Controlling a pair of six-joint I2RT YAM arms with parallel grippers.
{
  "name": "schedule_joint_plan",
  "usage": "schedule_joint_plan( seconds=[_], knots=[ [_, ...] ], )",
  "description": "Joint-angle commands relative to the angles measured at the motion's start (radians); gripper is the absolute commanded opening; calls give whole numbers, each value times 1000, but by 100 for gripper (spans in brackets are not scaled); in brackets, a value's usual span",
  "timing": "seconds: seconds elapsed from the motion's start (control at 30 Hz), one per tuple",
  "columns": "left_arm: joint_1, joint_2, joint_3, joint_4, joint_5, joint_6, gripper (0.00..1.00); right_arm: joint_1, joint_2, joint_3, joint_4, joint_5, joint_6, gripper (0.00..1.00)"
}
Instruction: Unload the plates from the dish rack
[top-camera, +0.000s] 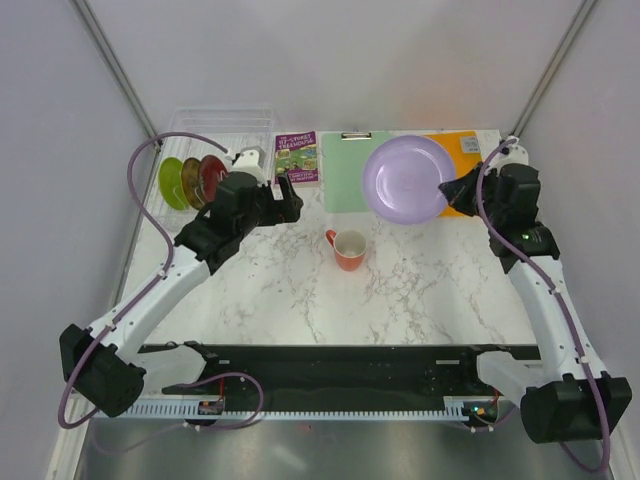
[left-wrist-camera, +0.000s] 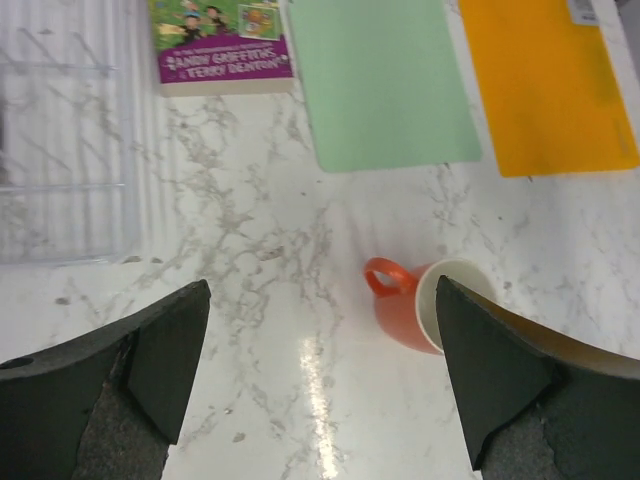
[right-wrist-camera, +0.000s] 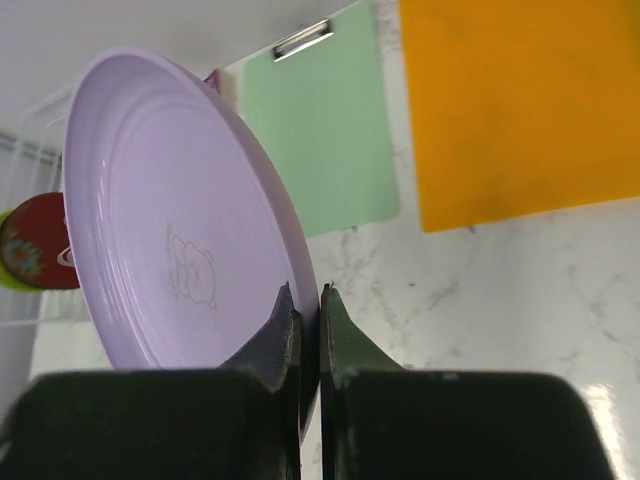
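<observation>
We log the right end effector (right-wrist-camera: 305, 300) pressed together on the rim of the lavender plate (right-wrist-camera: 180, 240), pinching it near the lower edge. The plate is tilted mildly, its face up toward the top camera, over the green clipboard (top-camera: 340, 180) and the orange mat (top-camera: 467, 148) at the far right of the table (top-camera: 420, 300). We judge it carried in the air. Its lower edge touches nothing.

The left end effector (left-wrist-camera: 320, 320) is spread wide and holds nothing. It hovers over bare marble, with the orange mug (left-wrist-camera: 420, 305) near one finger.

The dish rack (top-camera: 225, 112) sits at the far left. Three plates stand on edge in it, close together: the lime green plate (top-camera: 172, 183), the dark plate (top-camera: 193, 180) and the red plate (top-camera: 212, 172).

Step in hand, as we read it: first plate out and ready to be placed, three not yet unloaded.

The next move calls for levelling the lavender plate, lowering it onto a free patch clear of the mug, then letting go. After that, the left arm is nearer the rack. The red plate is the outermost on its side, so we expect a narrow approach over that rim without knocking its neighbour.
</observation>
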Motion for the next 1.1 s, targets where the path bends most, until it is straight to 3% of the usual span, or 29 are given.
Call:
schedule_joint_plan(
  seconds=[0.0,0.07,0.23,0.53,0.63,0.8,0.9,1.0,1.03,1.07],
  knots=[
    [8,-84,-20,-11,-294,121,100,-43,21,42,-240,194,-91,0],
    [22,-98,-26,-13,-342,156,100,-60,30,-15,-260,215,-77,0],
    [161,-101,-14,-43,-219,164,100,-102,36,-145,-271,226,-68,0],
    [312,-92,-25,-43,-78,155,100,-116,87,-249,-228,249,-77,0],
    [379,-73,-28,-33,96,141,100,-123,125,-271,-205,272,-89,0],
    [419,-64,-43,-22,166,120,100,-143,199,-277,-179,275,-91,0],
    [427,-66,-49,-13,177,115,100,-155,222,-291,-176,304,-74,12],
    [442,-59,-48,-13,178,121,100,-162,202,-311,-175,370,-66,62],
    [448,-55,-45,-10,184,123,100,-165,195,-312,-175,383,-68,69],
    [453,-46,-43,-8,186,123,100,-168,187,-315,-177,395,-69,71]
  ],
)
